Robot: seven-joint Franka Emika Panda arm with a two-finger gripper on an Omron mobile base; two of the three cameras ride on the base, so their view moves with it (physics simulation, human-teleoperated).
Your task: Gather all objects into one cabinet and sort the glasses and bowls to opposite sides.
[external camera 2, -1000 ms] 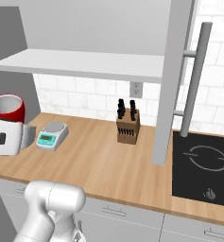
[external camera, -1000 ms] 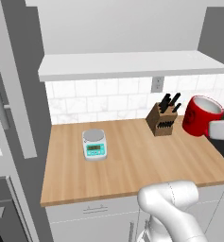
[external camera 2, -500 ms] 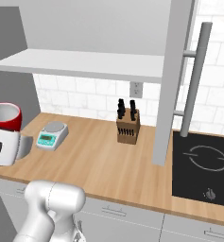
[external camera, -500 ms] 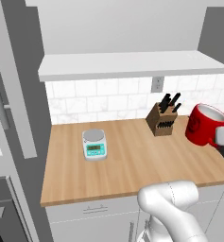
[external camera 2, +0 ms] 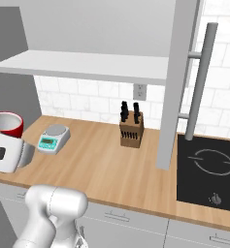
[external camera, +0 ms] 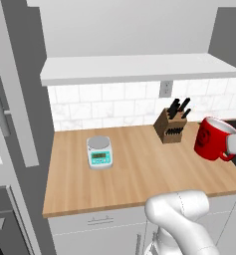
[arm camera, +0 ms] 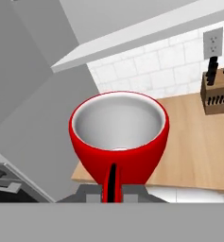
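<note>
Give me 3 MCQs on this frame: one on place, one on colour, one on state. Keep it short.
1. Where does the knife block stand?
A. on the white shelf
B. on the wooden counter by the tiled wall
C. on the cooktop

2. What colour is the mug inside?
A. white
B. black
C. red

3. What is the mug's state?
A. standing on the counter
B. lying on the scale
C. held in the tool, off the counter

Answers: 1 B, its base rests on the counter; 2 A, the hand view looks into it; 3 C, the fingers clamp its handle.
</note>
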